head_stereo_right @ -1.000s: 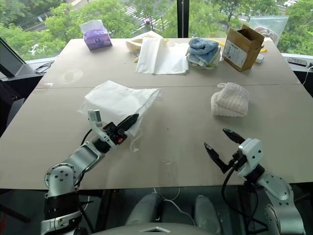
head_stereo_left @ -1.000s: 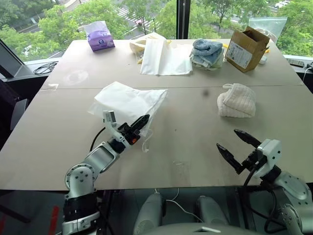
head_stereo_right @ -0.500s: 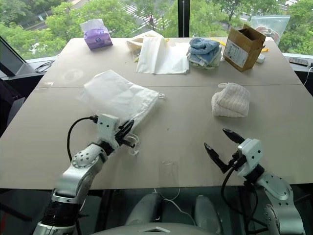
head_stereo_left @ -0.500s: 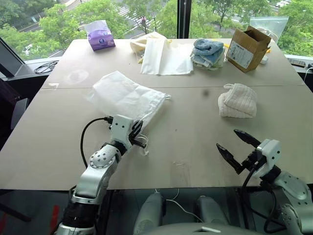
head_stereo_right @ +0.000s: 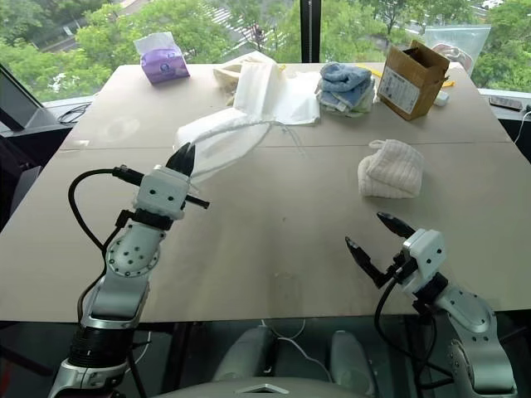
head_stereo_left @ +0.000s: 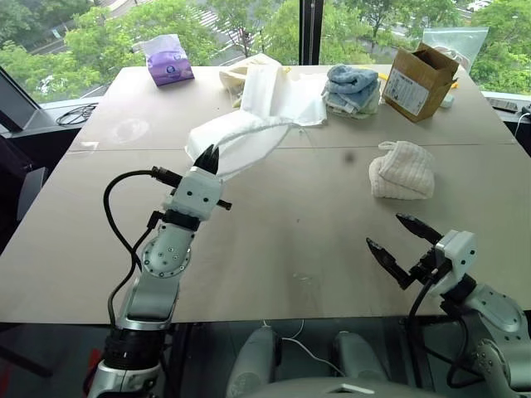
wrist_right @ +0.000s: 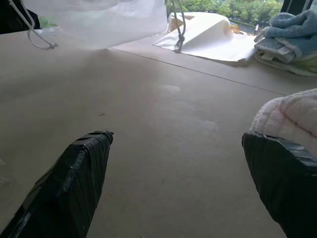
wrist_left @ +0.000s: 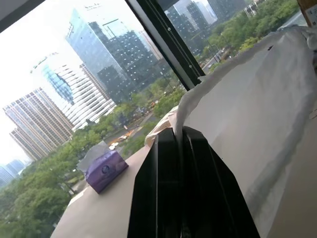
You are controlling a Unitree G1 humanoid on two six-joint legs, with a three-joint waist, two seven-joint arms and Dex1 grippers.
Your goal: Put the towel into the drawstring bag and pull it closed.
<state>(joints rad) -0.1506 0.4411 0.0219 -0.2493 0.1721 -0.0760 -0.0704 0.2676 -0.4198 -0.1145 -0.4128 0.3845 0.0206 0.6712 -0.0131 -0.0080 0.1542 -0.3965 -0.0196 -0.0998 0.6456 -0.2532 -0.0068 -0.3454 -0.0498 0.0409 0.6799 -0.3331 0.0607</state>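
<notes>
My left gripper (head_stereo_left: 207, 154) is shut on one edge of the drawstring bag (head_stereo_left: 249, 139) and holds it up off the table (head_stereo_left: 282, 224). The thin white bag stretches from the fingers toward the back, with its cords (wrist_right: 177, 29) dangling. In the left wrist view the closed fingers (wrist_left: 166, 163) pinch the fabric (wrist_left: 257, 99). The cream ribbed towel (head_stereo_left: 402, 170) lies bundled on the table to the right. Nearer the front edge my right gripper (head_stereo_left: 387, 232) stands open and empty, short of the towel (wrist_right: 292, 114).
Along the back of the table sit a purple tissue pack (head_stereo_left: 168, 62), flat white and cream cloth bags (head_stereo_left: 278, 95), a stack of blue and grey towels (head_stereo_left: 353, 89), a cardboard box (head_stereo_left: 419, 79) and a clear plastic bag (head_stereo_left: 455, 41).
My left gripper has risen and rolled, lifting the bag from lying flat on the table into the air. The right gripper has stayed where it was.
</notes>
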